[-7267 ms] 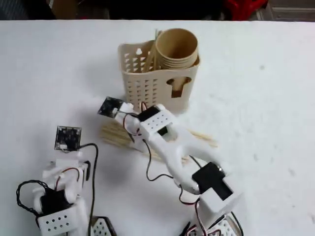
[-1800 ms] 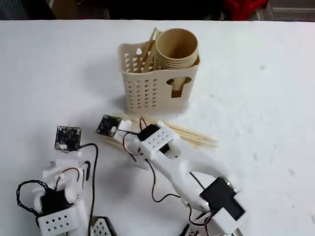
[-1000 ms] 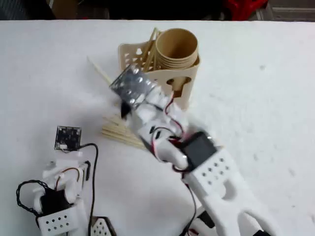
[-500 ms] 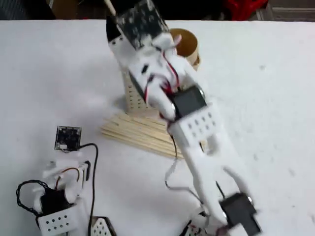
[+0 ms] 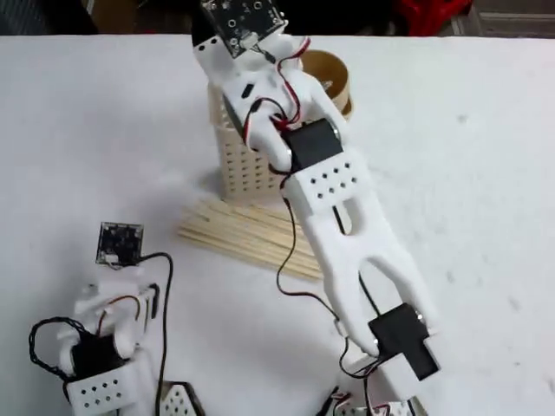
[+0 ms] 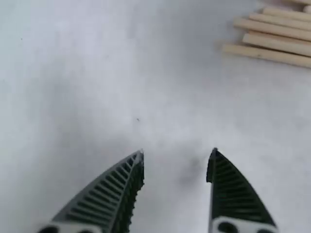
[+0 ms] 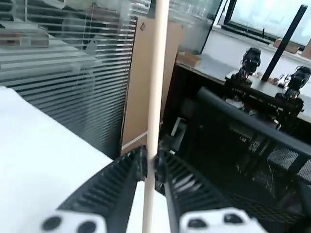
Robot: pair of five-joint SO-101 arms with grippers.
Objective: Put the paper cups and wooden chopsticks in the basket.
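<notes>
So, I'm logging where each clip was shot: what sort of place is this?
Probably a robotics lab or office: window blinds, more small robot arms in the room behind, and a white worktable.

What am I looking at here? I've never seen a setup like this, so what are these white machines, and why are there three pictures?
These are two small robot arms on a white table. One picture comes from a camera looking down over the table. The other two come from cameras on each arm's wrist, looking along its pincer, called a gripper. The left arm sits folded near the table's edge, and the left gripper is open over bare table. The right arm stretches out over a cream basket with paper cups in it. The right gripper is shut on a single wooden chopstick. A pile of loose chopsticks lies on the table in front of the basket.
</notes>
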